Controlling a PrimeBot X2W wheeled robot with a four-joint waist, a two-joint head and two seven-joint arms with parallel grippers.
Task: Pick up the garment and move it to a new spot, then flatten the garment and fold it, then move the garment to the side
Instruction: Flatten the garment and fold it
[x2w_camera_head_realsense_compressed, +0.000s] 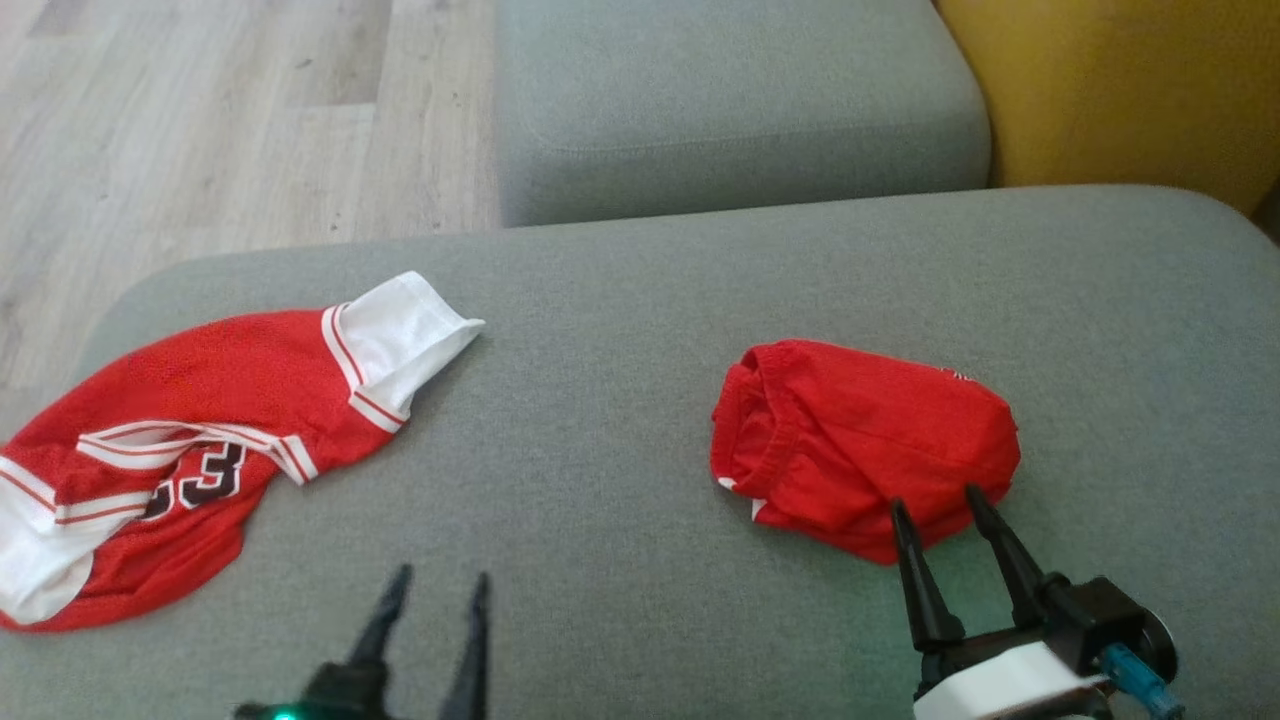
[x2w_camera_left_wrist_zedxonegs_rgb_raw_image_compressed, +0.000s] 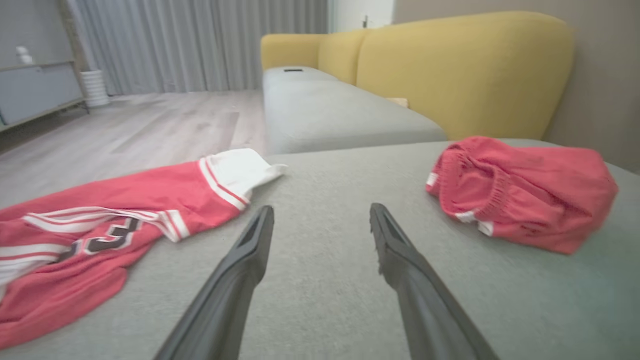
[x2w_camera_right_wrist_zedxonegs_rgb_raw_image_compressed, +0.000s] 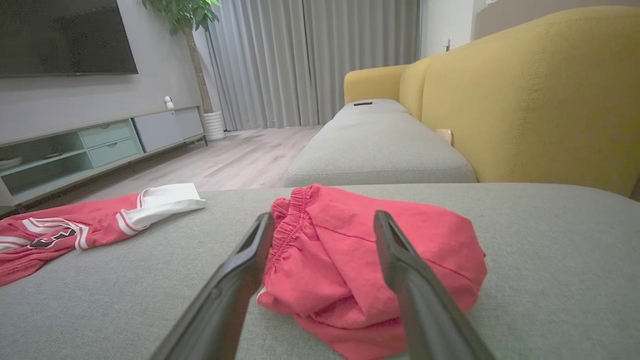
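Our right gripper (x2w_camera_head_realsense_compressed: 935, 498) stands wide open and empty, fingertips just beside the bunched red fabric shorts (x2w_camera_head_realsense_compressed: 860, 440) lying right of centre on the grey fabric sofa cushion (x2w_camera_head_realsense_compressed: 600, 300). Our left gripper (x2w_camera_head_realsense_compressed: 443, 574), equally spread, holds nothing. The crumpled red-and-white numbered jersey (x2w_camera_head_realsense_compressed: 200, 400) lies at the cushion's left edge.

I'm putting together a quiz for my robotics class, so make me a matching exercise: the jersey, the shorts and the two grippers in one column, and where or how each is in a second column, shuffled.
1. jersey
2. shorts
3. left gripper
4. right gripper

A. open, tips at the bunched red cloth
B. sprawled, on the robot's left
C. open, over bare grey cushion
D. bunched up, on the robot's right

Pairs: 1-B, 2-D, 3-C, 4-A
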